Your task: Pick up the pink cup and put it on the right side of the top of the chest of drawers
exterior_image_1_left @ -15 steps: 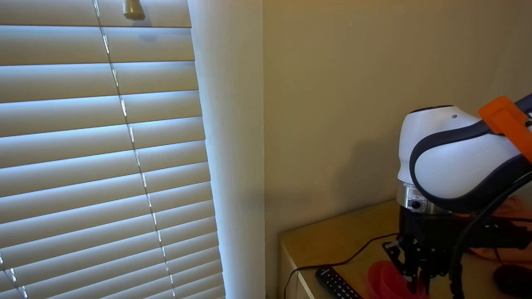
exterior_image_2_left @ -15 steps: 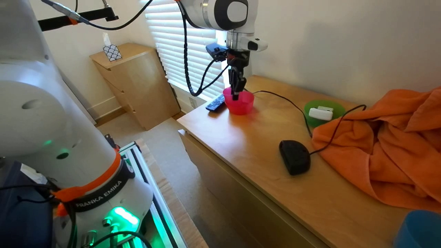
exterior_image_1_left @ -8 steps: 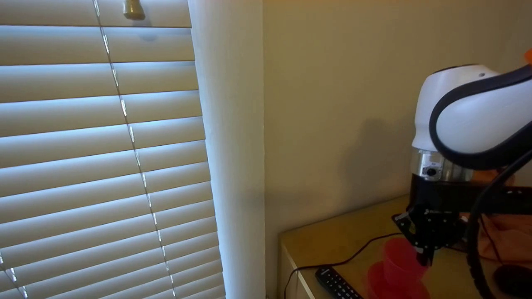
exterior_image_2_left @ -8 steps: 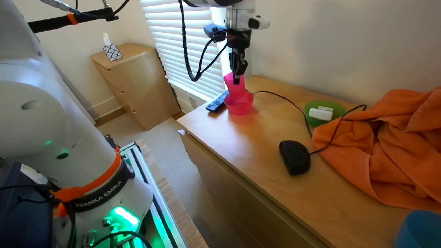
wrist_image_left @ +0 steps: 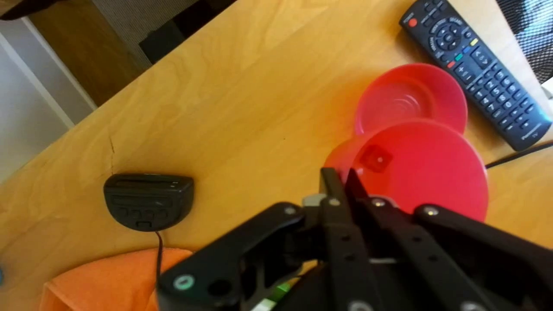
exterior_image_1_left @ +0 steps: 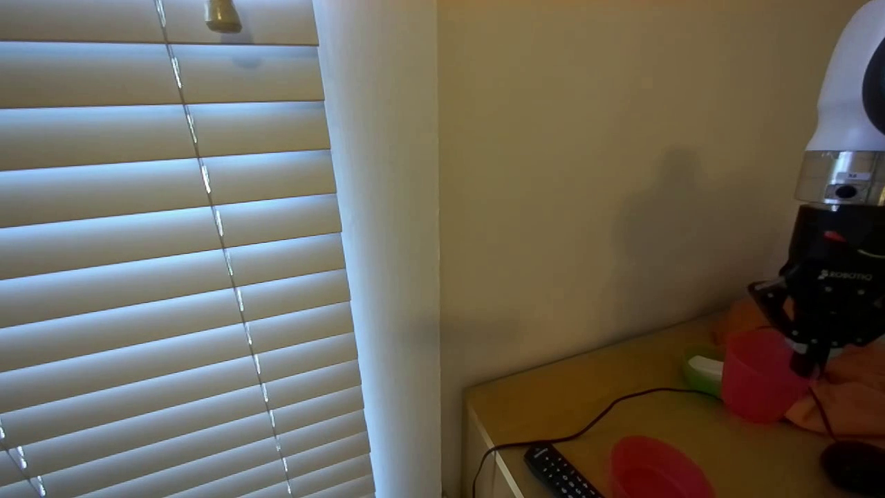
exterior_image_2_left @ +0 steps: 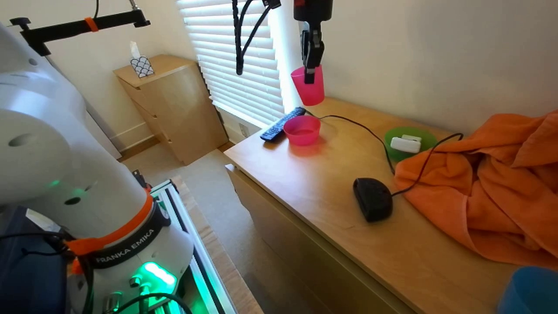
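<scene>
Gripper (exterior_image_2_left: 309, 77): seen in an exterior view above the far end of the table (exterior_image_2_left: 322, 179); narrow, with the side of the pink cup (exterior_image_2_left: 311, 92) pinched in it.
Pink cup: held mouth up, slightly tilted, clear of the table and apart from the pink bowl (exterior_image_2_left: 302, 134).
Pink bowl: set just beside the remote control (exterior_image_2_left: 282, 125), near the far end of the table.
Green dish (exterior_image_2_left: 429, 139): occupied by a white object (exterior_image_2_left: 406, 144), with the orange cloth (exterior_image_2_left: 501, 192) heaped beside it.
Black device (exterior_image_2_left: 373, 199): joined to a dark cable (exterior_image_2_left: 421, 173), which is laid over the orange cloth.
Blue cup (exterior_image_2_left: 529, 290): cut off at the lower right.
Window blind (exterior_image_1_left: 138, 235): shown at the left in an exterior view, with its slats lit from behind.
Pink cup: in the same view, held in front of the green dish, which is partly hidden.
Thin cord (exterior_image_1_left: 643, 393): run past an end of the remote control and over the table's edge.
Fingers (wrist_image_left: 330, 185): in the wrist view, set close together on the side of the pink cup, near its rim.
Pink bowl: partly hidden by the pink cup, with the remote control laid beside it.
</scene>
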